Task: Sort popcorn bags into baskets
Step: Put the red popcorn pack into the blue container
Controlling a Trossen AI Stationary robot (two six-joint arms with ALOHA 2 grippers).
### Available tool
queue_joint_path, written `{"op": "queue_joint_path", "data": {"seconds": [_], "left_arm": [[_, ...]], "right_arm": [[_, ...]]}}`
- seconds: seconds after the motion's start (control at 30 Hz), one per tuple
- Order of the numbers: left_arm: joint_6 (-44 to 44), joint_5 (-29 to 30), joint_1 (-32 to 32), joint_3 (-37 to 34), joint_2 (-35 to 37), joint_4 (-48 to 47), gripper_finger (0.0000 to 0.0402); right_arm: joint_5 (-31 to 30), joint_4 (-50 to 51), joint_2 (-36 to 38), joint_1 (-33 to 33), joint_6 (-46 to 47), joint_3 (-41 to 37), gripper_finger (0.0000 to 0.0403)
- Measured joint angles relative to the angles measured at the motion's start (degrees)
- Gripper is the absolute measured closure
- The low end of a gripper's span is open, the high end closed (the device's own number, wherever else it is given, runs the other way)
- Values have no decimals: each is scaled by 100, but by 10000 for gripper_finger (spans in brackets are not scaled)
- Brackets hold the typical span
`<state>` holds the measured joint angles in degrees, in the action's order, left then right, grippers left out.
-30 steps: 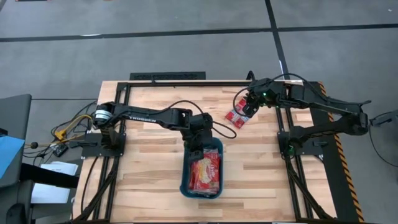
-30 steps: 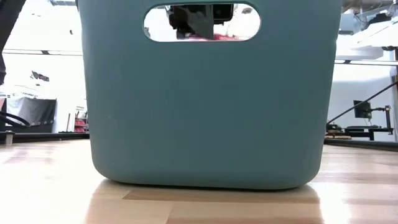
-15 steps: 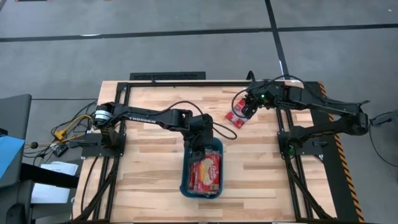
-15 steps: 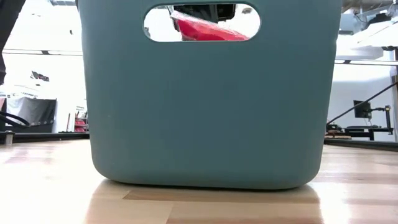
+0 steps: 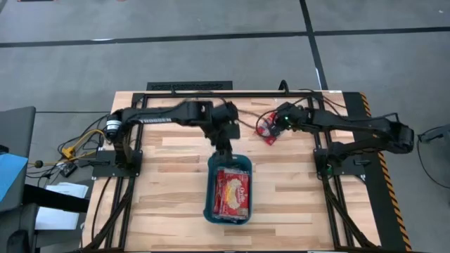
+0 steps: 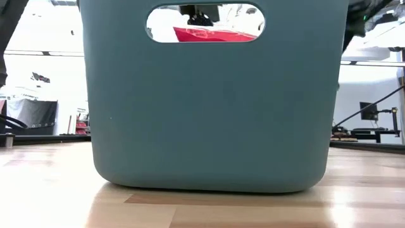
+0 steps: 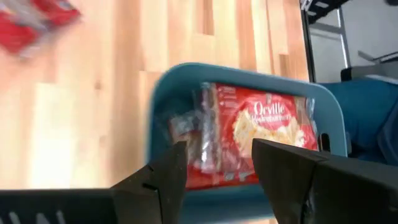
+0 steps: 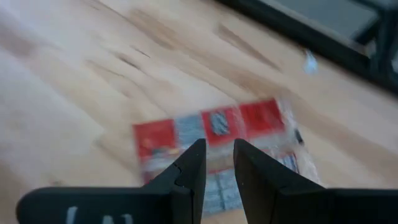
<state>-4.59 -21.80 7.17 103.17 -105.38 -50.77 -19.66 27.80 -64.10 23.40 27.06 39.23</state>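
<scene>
One popcorn bag [image 5: 266, 129] is left on the bare table; the others lie piled in the teal basket [image 5: 209, 166], the top bag [image 7: 261, 127] showing its printed face.

That lone bag lies ahead of and just below the right gripper [image 8: 217, 163], whose two fingers stand a narrow gap apart and hold nothing. In the right wrist view the packet [image 8: 217, 134] reaches out past the fingertips on both sides, its long axis running across the line of the jaws, so the fingers as they stand would bracket only its middle. In the high view the right gripper [image 5: 281, 124] is just beside the bag, almost over it.

The left gripper [image 7: 214, 165] hangs above the basket's far end, jaws parted and empty, the pile showing between and beyond its fingers. From above, the left gripper [image 5: 223, 143] is well apart from the loose bag, with the basket rim close under it.

My judgement: the right arm is plainly the nearer one, and its pick turns on dropping straight down over the packet's short width.
</scene>
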Motion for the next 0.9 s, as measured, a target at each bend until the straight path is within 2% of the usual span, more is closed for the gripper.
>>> {"op": "queue_joint_path", "data": {"seconds": [0.2, 0.37, 0.5, 0.6, 0.7, 0.9], "left_arm": [[219, 110, 651, 44, 610, -381, 236], [347, 533, 1240, -254, 1126, -359, 236], [289, 566, 1629, -769, 1459, -153, 236], [273, 554, 1890, -1466, 1663, -6, 236], [69, 360, 2197, -2483, 1883, 644, 236], [-924, 48, 2837, -4628, 1995, 2986, 236]], "right_arm": [[4, -311, -844, 408, 377, -361, 296], [15, -598, -1748, 552, 597, -359, 296], [283, -1108, -2375, 491, 613, -182, 296], [373, -1217, -2789, 299, 611, 126, 296], [510, -1232, -3093, 74, 482, 559, 296], [885, -1127, -3793, -257, 92, 1577, 296]]}}
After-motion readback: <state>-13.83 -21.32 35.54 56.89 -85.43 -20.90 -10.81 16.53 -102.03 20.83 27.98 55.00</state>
